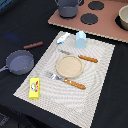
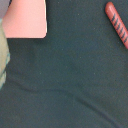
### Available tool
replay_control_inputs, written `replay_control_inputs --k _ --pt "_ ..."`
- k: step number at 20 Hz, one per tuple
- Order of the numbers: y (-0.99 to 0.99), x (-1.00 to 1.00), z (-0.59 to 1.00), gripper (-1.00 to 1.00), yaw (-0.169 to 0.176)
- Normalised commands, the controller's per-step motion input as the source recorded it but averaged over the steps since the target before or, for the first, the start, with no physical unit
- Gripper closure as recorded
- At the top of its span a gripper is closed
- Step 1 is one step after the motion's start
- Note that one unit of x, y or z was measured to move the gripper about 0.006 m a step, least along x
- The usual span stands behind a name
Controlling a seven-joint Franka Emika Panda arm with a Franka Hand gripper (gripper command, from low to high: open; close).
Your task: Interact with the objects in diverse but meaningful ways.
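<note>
Yellow box (image 1: 34,88) sits nearest on the placemat (image 1: 100,70) corner, frying pan (image 1: 20,62) beside it (gripper unseen, so we cannot tell its state); we judge nothing grasped, next needs an approach.

Arm and pincer out of sight in the exterior view.
</note>
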Motion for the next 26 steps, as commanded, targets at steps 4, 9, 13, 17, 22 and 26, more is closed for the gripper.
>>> replay_control_inputs --k 4,9,13,17,22,26 --pt "-0.01 0.00 -0.01 -1.00 0.000" --pt "-0.11 0.08 -0.23 -1.00 0.000" --pt "-0.27 0.59 -0.27 -1.00 0.000" --pt "-0.32 0.68 -0.31 -1.00 0.000" --pt "-0.36 0.82 -0.16 -1.00 0.000" --pt "-0.37 1.00 0.00 -1.00 0.000"
